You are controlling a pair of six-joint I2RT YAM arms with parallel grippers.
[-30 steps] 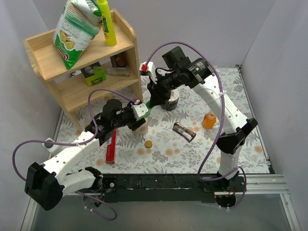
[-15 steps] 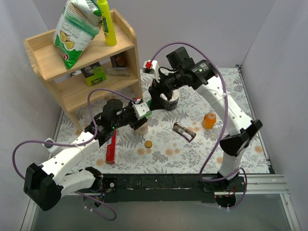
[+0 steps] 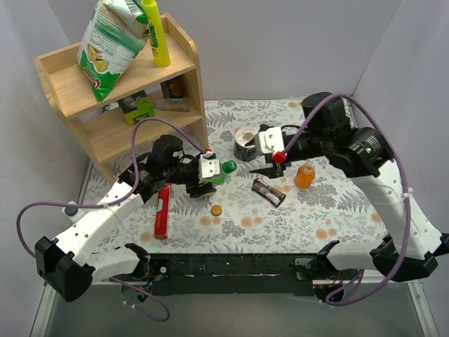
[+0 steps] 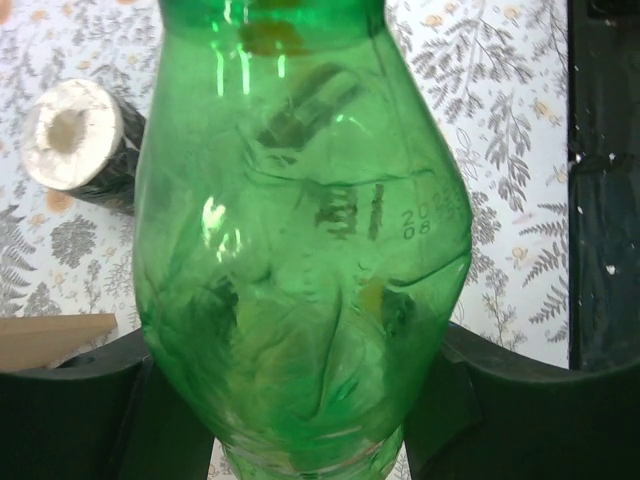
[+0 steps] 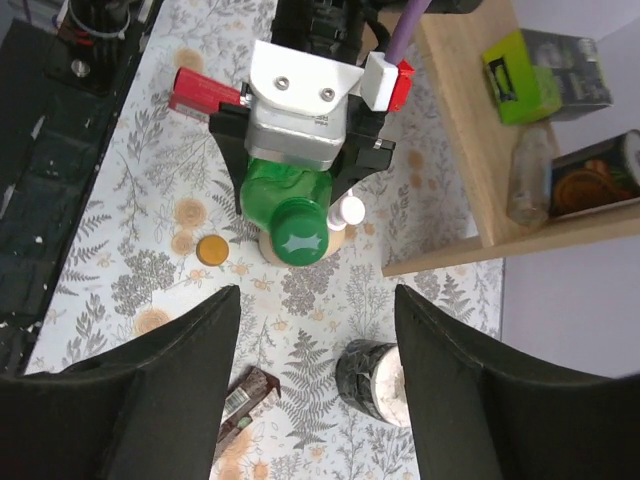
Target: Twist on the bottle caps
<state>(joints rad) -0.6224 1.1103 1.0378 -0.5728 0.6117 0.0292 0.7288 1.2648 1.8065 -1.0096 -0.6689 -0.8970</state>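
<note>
My left gripper (image 3: 210,175) is shut on the translucent green bottle (image 4: 300,250), which fills the left wrist view between both dark fingers (image 4: 100,410). The bottle leans to the right and its dark green cap (image 3: 228,166) sits on its neck, seen end-on in the right wrist view (image 5: 301,232). My right gripper (image 3: 270,165) hangs open and empty to the right of that cap, clear of it. The orange-brown cap (image 3: 217,210) lies loose on the cloth just in front of the green bottle. The orange bottle (image 3: 304,175) stands uncapped right of my right gripper.
A cream-coloured bottle with a white top (image 5: 350,212) stands right behind the green one. A tape roll (image 3: 245,144) and a brown snack bar (image 3: 269,192) lie mid-table. A red tube (image 3: 162,212) lies at the left. The wooden shelf (image 3: 119,91) fills the back left.
My right gripper has let go of the green cap, opened, and swung back to the right. The left gripper has tipped the green bottle slightly rightward.
</note>
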